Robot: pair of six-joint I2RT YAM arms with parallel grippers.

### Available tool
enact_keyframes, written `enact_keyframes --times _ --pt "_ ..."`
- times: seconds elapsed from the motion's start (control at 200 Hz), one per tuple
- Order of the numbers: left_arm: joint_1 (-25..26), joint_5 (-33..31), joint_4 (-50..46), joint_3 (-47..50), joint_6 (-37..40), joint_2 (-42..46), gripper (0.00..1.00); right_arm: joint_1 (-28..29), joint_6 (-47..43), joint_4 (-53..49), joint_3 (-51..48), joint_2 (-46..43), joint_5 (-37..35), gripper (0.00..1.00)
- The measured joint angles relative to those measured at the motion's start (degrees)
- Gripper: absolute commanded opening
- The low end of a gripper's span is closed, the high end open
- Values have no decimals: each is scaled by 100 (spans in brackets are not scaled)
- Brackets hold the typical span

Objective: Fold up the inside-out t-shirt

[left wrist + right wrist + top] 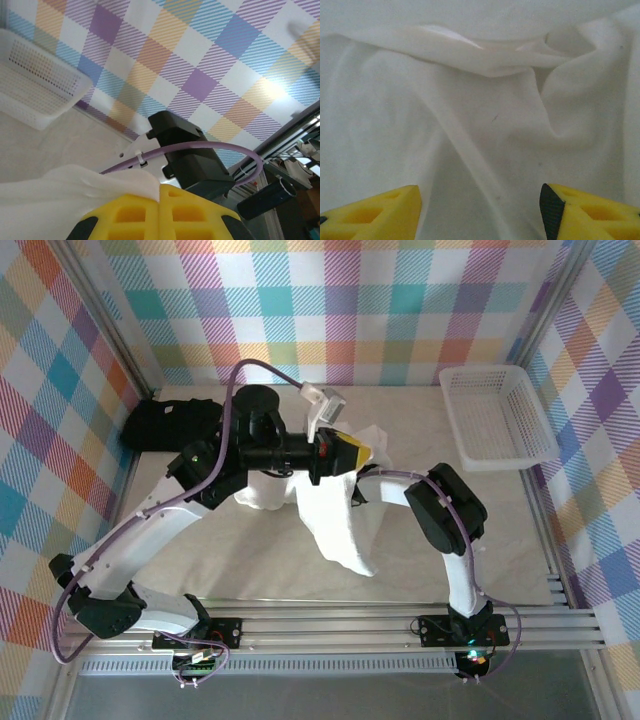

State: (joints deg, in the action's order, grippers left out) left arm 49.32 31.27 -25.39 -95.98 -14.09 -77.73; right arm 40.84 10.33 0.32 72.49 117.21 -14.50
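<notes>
You had the left gripper [159,212] pinching the raised white t-shirt [335,525]; the right gripper [480,207] stood spread, facing it

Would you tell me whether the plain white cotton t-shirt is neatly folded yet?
Not folded: the white t-shirt hangs bunched and wrinkled from the shut left gripper.

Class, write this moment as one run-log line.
left gripper: shut on t-shirt | right gripper: open, facing cloth | t-shirt: bunched, not yet folded
</notes>
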Motion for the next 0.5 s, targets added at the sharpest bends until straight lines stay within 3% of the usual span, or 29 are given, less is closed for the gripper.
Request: enact_keyframes --times 0.14,0.205,0.285,0.395,0.5 --pt "7 -293 -66 -7 151 216 0 -66 57 -387 201 138 92 68" --pt "7 -579 -85 2 205 354 0 -133 66 -509 313 184 188 64" --pt "4 -1069 -85 81 258 573 0 -212 48 -684 437 219 317 50" --pt "-35 -1899 -81 205 299 809 0 -297 -63 -935 726 372 575 19" --pt "-192 -2719 -94 315 295 896 0 -380 -162 -968 719 352 883 4"
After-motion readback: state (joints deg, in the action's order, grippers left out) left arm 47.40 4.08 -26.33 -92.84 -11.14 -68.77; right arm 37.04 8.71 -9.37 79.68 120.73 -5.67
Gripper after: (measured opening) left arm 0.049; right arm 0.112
